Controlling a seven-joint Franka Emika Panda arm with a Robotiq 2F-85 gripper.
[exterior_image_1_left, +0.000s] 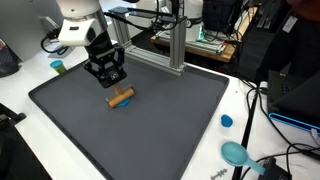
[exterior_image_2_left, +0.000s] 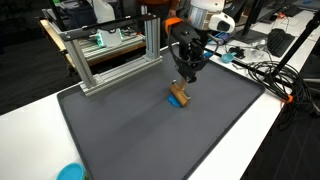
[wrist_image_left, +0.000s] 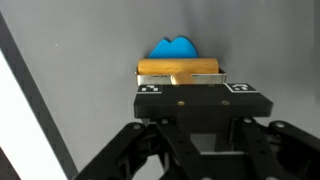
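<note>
Tan wooden cylinder (exterior_image_1_left: 121, 97) on the grey mat (exterior_image_1_left: 160, 125), blue piece (wrist_image_left: 173, 48) at its twelve o'clock in the wrist view, gripper (exterior_image_1_left: 107, 76) poised just above at eleven o'clock, jaw spread impossible to tell, the cylinder held by its handle.

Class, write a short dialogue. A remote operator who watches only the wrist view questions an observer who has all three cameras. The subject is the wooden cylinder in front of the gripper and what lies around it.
Operator: I see a wooden cylinder with a blue piece behind it. Where on the surface is it?
Observer: In both exterior views it lies near the middle of a dark mat.
Operator: Is anything standing close by that I can't see?
Observer: Yes, a metal frame stands along one edge of the mat.
</note>
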